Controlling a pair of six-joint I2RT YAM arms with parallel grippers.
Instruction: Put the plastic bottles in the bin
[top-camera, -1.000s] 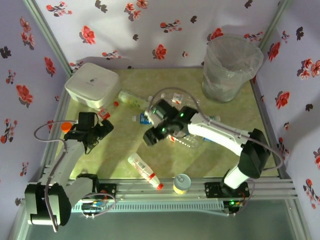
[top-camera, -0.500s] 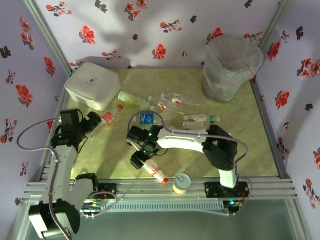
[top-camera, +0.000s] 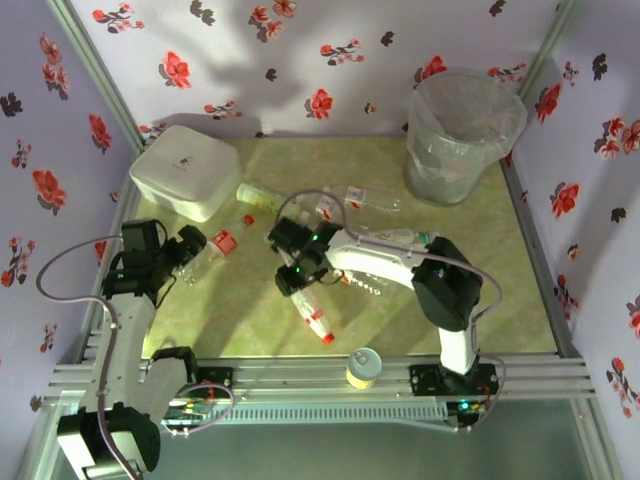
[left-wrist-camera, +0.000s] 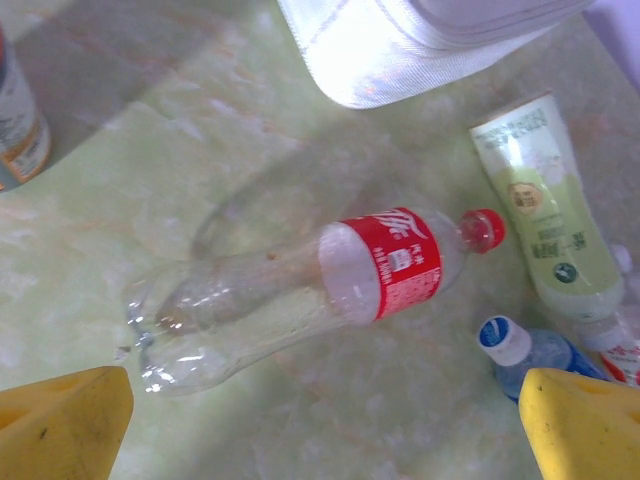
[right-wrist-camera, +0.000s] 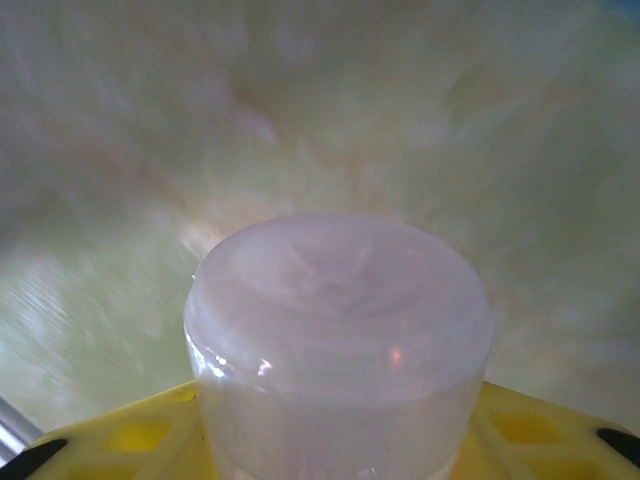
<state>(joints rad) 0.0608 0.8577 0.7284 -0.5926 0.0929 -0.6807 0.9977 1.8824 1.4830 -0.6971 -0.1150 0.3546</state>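
Note:
In the left wrist view a clear plastic bottle (left-wrist-camera: 300, 290) with a red label and red cap lies on the table, just ahead of my left gripper (left-wrist-camera: 320, 445). That gripper is open, with both yellow fingertips short of the bottle's base. From above, the same bottle (top-camera: 222, 242) lies right of the left gripper (top-camera: 190, 250). My right gripper (top-camera: 290, 275) is shut on the base end of a red-capped bottle (top-camera: 316, 320). Its clear base (right-wrist-camera: 335, 340) sits between the yellow fingers (right-wrist-camera: 120, 440). The bin (top-camera: 465, 130) stands at the back right.
A white rounded box (top-camera: 185, 170) sits at the back left. A green-labelled bottle (left-wrist-camera: 540, 210), a blue-capped bottle (left-wrist-camera: 505, 340) and several more bottles (top-camera: 390, 240) lie mid-table. A yellow can (top-camera: 363, 367) stands at the front edge.
My right gripper swung to the front, closed on the red-capped bottle, then pulled back toward the middle, turning the bottle. The left gripper drew back from the red-labelled bottle and rose.

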